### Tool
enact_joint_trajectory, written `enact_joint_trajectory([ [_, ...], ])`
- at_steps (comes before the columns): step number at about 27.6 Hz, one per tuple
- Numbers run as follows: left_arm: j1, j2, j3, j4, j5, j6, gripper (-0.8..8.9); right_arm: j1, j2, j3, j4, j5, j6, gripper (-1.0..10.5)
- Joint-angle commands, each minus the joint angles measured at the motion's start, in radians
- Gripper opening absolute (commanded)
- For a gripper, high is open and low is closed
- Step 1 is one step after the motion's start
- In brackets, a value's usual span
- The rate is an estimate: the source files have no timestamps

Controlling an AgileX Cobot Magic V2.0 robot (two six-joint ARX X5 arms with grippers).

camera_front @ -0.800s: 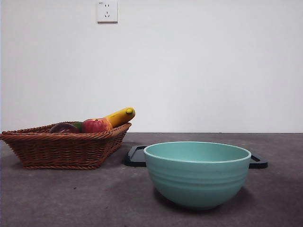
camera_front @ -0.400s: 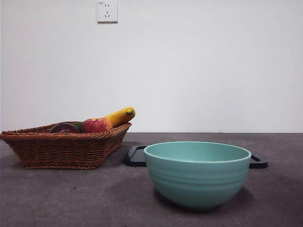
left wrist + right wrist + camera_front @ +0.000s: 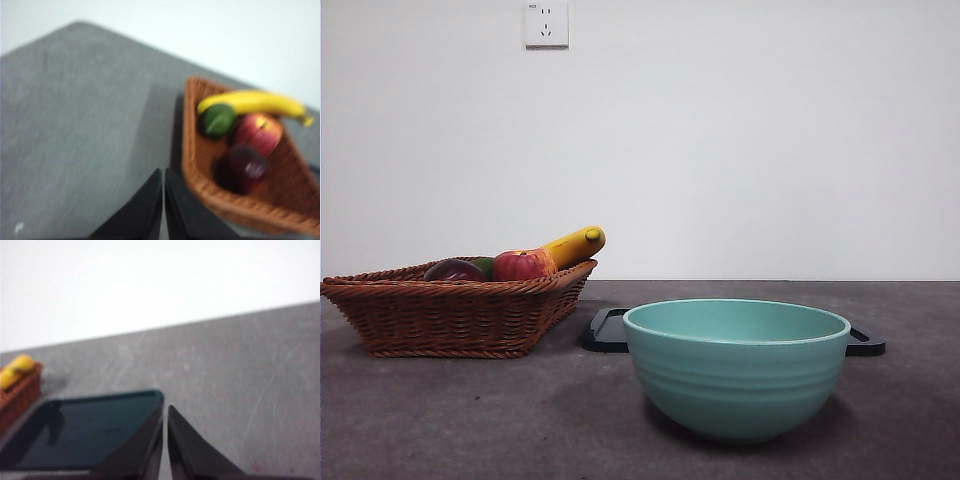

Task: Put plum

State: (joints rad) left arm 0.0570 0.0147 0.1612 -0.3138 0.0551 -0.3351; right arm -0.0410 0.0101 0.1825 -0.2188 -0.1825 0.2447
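Front view: basket, bowl and tray on your bench.

You see a wicker basket (image 3: 460,315) at the left holding a plum (image 3: 454,270), an apple (image 3: 522,265), a sliver of green fruit (image 3: 484,265) between them, and a banana (image 3: 575,245) jutting over the rim. A teal bowl (image 3: 736,368) stands nearest you at centre right. Behind it lies a black tray (image 3: 608,331), near the basket. On the wall above there is a socket (image 3: 547,23).

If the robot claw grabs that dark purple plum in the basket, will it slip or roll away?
The plum looks smooth and shiny, so it may well slip a bit in a pinch. It is round, so on bare table it would probably roll. In the basket, with the apple right beside it, it likely stays put. The left claw is shut and off to the basket's side.
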Motion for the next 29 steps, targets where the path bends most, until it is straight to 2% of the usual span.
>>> enact_joint_trajectory([
  [1, 0.002, 0.023, 0.069, -0.008, 0.023, -0.029, 0.08, 0.000, 0.021, 0.066, -0.043, -0.001, 0.018, 0.1],
  [7, 0.002, 0.136, 0.215, -0.079, 0.120, -0.020, 0.08, 0.000, 0.122, 0.241, -0.180, -0.016, 0.001, 0.1],
  [10, 0.002, 0.220, 0.293, -0.141, 0.181, 0.018, 0.08, 0.000, 0.206, 0.332, -0.254, -0.065, -0.016, 0.1],
  [20, -0.004, 0.516, 0.546, -0.361, 0.410, 0.190, 0.08, 0.006, 0.541, 0.628, -0.506, -0.268, -0.102, 0.1],
  [26, -0.048, 0.666, 0.689, -0.520, 0.459, 0.305, 0.08, 0.054, 0.681, 0.758, -0.626, -0.301, -0.171, 0.1],
  [29, -0.094, 0.752, 0.774, -0.616, 0.478, 0.362, 0.08, 0.106, 0.765, 0.828, -0.727, -0.300, -0.232, 0.1],
])
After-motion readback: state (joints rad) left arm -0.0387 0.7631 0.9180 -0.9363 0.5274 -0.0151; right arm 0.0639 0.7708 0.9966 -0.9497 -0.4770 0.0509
